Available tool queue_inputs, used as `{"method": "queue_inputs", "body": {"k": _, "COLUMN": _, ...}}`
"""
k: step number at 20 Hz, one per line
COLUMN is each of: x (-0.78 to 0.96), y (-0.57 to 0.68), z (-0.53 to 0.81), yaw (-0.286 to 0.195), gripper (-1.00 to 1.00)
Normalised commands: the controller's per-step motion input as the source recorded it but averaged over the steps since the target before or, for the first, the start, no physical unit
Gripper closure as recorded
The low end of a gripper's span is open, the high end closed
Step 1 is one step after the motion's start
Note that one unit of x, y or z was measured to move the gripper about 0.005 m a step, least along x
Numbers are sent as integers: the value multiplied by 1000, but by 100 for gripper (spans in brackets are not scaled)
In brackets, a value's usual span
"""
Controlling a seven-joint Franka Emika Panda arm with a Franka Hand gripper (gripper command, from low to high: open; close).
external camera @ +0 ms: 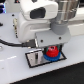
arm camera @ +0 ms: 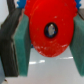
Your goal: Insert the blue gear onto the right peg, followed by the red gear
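bright red gear (arm camera: 42, 30), blue gear (external camera: 51, 58), grey plate (external camera: 34, 59) rimmed black, white table (external camera: 70, 67), teal claw pads (arm camera: 22, 47)

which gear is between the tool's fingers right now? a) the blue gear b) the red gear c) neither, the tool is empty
b: in the wrist view the red gear fills the gap between the tool's two fingers, while the blue gear already lies on the plate in the exterior view.
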Motion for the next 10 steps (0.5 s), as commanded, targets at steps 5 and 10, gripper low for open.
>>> {"method": "queue_inputs", "body": {"k": 5, "x": 28, "y": 10, "z": 377, "yaw": 0, "gripper": -100}}
{"method": "queue_inputs", "body": {"k": 10, "x": 6, "y": 0, "z": 16, "yaw": 0, "gripper": -100}}
